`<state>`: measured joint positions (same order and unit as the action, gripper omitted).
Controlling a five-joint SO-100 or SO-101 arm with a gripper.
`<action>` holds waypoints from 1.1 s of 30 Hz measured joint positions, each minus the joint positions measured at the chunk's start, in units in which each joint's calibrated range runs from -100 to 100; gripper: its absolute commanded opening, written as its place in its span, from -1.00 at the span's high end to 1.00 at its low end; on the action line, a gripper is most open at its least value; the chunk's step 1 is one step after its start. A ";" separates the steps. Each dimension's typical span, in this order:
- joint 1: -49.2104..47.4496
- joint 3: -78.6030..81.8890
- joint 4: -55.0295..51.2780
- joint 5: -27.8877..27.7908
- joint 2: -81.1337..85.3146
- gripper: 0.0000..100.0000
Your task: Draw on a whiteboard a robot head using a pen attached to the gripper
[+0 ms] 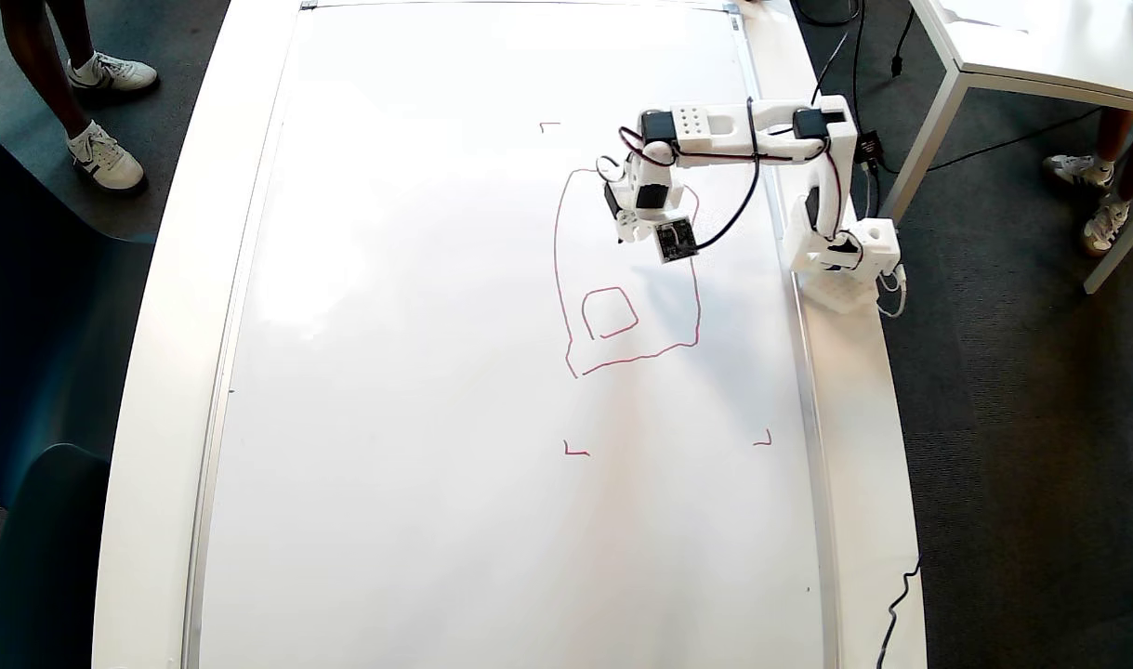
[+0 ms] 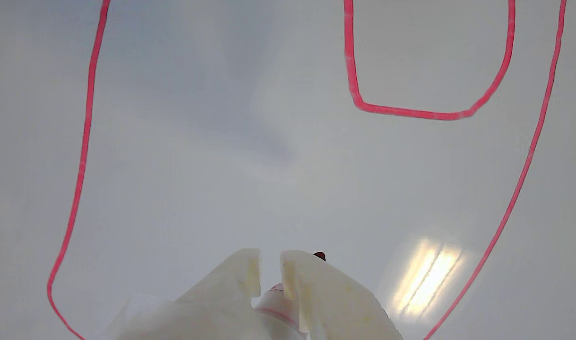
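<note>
Wrist view showed the gripper (image 2: pixel 270 271) clenched on the pen (image 2: pixel 280 309), white barrel with red band wedged between the fingers (image 2: pixel 238 278), dark tip poking out just past them over bare board. Overhead, the gripper (image 1: pixel 627 228) hung inside the upper part of the robot head (image 1: pixel 558 269) outline, above one small square. Arm folded: forearm ran leftward from a raised elbow, base on the table's right rim. Whiteboard (image 1: pixel 417 372) carried red corner marks (image 1: pixel 575 451). Bystanders' shoes (image 1: pixel 106 153) stood off left.
</note>
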<state>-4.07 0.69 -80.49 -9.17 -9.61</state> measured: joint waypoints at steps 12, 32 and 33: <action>1.73 0.00 0.08 -0.85 -5.17 0.98; 1.81 -7.58 4.14 -0.85 -12.20 0.99; 1.81 -9.05 4.39 -0.85 -12.96 0.99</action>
<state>-2.26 -8.36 -76.10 -10.01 -22.58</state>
